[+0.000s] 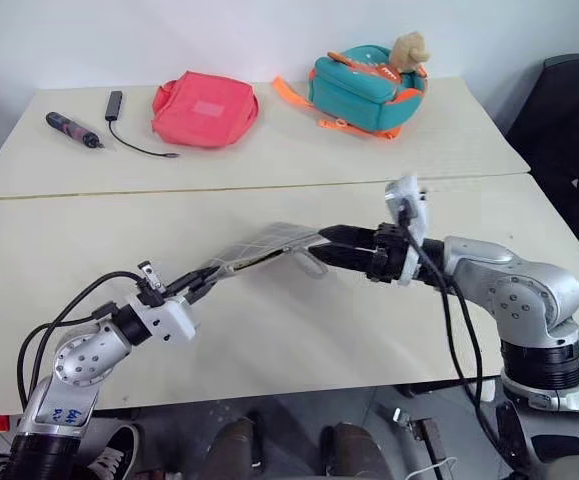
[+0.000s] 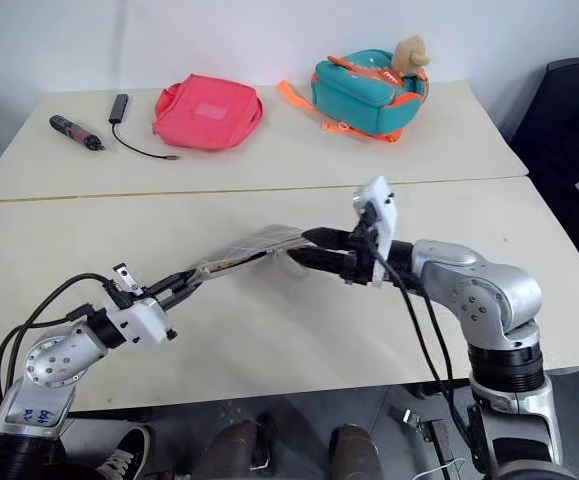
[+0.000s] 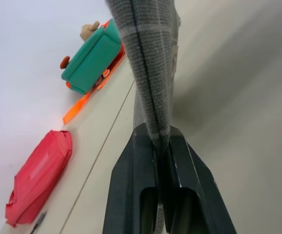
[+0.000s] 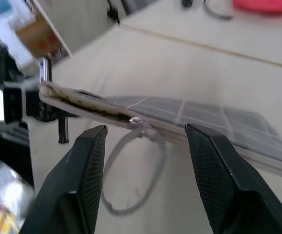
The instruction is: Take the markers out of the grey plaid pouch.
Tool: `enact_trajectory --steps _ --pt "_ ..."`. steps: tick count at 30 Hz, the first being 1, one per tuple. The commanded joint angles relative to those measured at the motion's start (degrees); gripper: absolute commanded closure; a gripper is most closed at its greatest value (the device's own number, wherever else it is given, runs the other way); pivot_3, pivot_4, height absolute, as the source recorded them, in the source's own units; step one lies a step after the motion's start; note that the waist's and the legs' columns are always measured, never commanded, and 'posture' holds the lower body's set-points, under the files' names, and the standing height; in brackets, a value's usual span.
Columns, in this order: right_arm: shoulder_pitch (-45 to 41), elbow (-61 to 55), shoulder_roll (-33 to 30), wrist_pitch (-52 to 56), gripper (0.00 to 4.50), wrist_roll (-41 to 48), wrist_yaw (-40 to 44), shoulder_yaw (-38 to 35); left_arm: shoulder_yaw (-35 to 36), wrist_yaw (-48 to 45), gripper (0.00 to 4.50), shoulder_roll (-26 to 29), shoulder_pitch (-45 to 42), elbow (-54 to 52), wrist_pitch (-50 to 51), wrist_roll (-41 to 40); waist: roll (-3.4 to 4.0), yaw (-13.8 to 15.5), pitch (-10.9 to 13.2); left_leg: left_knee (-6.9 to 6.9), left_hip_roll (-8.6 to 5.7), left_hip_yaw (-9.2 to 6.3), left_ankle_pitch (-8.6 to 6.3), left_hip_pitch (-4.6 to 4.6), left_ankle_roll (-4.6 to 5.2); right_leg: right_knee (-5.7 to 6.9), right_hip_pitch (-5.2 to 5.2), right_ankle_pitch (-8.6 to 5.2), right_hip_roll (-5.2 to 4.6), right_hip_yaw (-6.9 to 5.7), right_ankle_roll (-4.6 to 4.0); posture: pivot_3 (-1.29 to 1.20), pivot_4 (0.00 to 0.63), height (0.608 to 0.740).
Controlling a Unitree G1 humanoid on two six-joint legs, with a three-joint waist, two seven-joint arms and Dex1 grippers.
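Grey plaid pouch (image 1: 264, 246): hanging above the near tabletop (image 1: 89, 260), stretched between the two arms, its cord loop (image 4: 131, 170) dangling below the zipper end.
Left end effector (image 1: 207, 284): fingers pressing together on one edge of the pouch, holding it aloft.
Right end effector (image 4: 145, 146): fingers standing apart, pointing at the pouch's zipper end, the loop lying between them.
Far tabletop (image 1: 269, 150): carrying a pink-red pouch (image 1: 205, 108), a teal-orange backpack (image 1: 369, 88) and a dark tool with a cable (image 1: 73, 129).
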Motion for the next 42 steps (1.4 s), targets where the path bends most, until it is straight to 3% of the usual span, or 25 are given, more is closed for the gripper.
enact_trajectory --steps 1,21,30,33,38,39,42 --pt "-2.34 -2.95 -1.76 1.62 1.84 -1.35 -0.95 2.09 -0.45 0.55 4.50 0.23 -0.16 0.04 -2.14 1.01 0.00 0.08 0.00 0.00 0.00 0.00 0.00 -0.01 -0.01 -0.02 -0.01 0.00 0.00 0.00 0.00 0.00 0.150 0.740" --pt "0.60 -3.91 -4.23 6.47 1.84 -2.36 0.80 6.11 -1.21 2.06 4.50 -0.22 -0.39 -0.51 -2.18 2.94 0.00 0.09 0.00 0.02 0.00 0.00 0.12 -0.06 0.17 -0.15 0.05 0.03 0.02 -0.04 0.04 0.00 0.150 0.740" --pt "0.99 -3.26 -1.47 7.20 1.84 -1.72 -0.93 4.64 -1.39 2.21 4.50 -0.10 -0.36 -0.55 -2.40 3.11 0.00 0.04 0.00 0.02 0.01 0.00 0.13 -0.06 0.16 -0.15 0.05 0.04 0.03 -0.04 0.04 0.00 0.150 0.740" --pt "0.36 -2.76 -0.67 7.34 2.47 -1.27 -1.34 3.61 -1.67 2.14 4.50 -0.07 -0.20 -0.55 -2.62 3.45 0.00 0.05 0.00 0.02 0.01 0.00 0.13 -0.06 0.16 -0.15 0.05 0.04 0.03 -0.04 0.04 0.00 0.150 0.740" --pt "0.29 -3.21 -0.86 7.48 4.25 -0.38 -0.61 3.11 -1.61 2.12 4.50 -0.10 0.08 -0.72 -2.51 3.39 0.00 0.06 0.00 0.03 0.01 0.00 0.12 -0.06 0.17 -0.15 0.05 0.04 0.03 -0.03 0.05 0.00 0.150 0.740" --pt "0.41 -3.24 -0.96 7.30 4.45 -0.42 -0.44 3.11 -1.62 2.16 4.50 -0.11 0.13 -0.70 -2.54 3.50 0.00 0.06 0.00 0.03 0.01 0.00 0.12 -0.06 0.17 -0.15 0.05 0.04 0.03 -0.03 0.05 0.00 0.150 0.740" --pt "0.58 -3.60 -1.36 6.53 4.45 -0.59 0.24 3.40 -1.72 2.17 4.50 -0.10 0.26 -0.62 -2.70 3.68 0.00 0.06 0.00 0.03 0.01 0.00 0.12 -0.06 0.17 -0.15 0.05 0.04 0.03 -0.03 0.05 0.00 0.150 0.740"
